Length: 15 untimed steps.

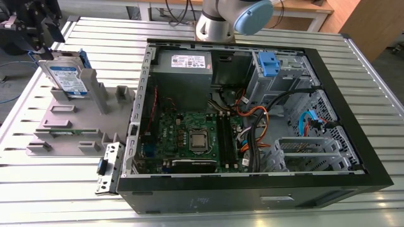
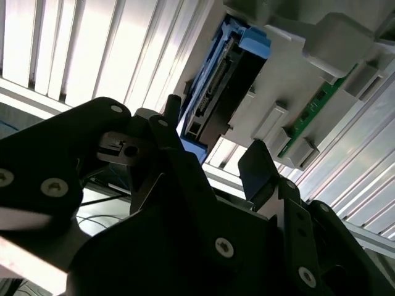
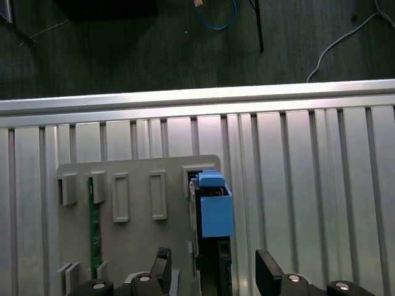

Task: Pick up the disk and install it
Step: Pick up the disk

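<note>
Blue-framed silver-grey metal disk (image 1: 66, 78), stood upright in a grey plastic fixture (image 1: 69, 127).
The black gripper (image 3: 213, 268) is held above it, fingers (image 3: 268, 271) parted.

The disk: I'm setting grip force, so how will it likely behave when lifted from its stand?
The disk looks rigid metal, probably dense for its size. Standing on edge in the grey holder, it might tip once freed.

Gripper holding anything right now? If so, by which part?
Nothing held. The gripper is open, jaws apart near the disk, which stands on edge in the grey fixture.
</note>
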### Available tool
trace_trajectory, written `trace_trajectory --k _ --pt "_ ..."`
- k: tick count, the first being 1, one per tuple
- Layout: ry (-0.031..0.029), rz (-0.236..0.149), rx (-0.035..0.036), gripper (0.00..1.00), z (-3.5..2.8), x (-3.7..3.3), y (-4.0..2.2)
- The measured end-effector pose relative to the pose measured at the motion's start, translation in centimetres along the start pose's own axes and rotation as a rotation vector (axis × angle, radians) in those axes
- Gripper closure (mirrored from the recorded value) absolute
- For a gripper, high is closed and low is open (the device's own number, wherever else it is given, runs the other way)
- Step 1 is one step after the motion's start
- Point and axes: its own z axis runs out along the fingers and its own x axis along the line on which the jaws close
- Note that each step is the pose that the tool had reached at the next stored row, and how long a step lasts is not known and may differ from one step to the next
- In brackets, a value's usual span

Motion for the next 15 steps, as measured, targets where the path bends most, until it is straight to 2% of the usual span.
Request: trace_trajectory --k 8,15 --pt "0.0015 -0.055 0.0034 0.36 1.17 -0.01 -0.03" --pt "0.0023 -0.085 0.0055 0.36 2.35 0.03 -0.03"
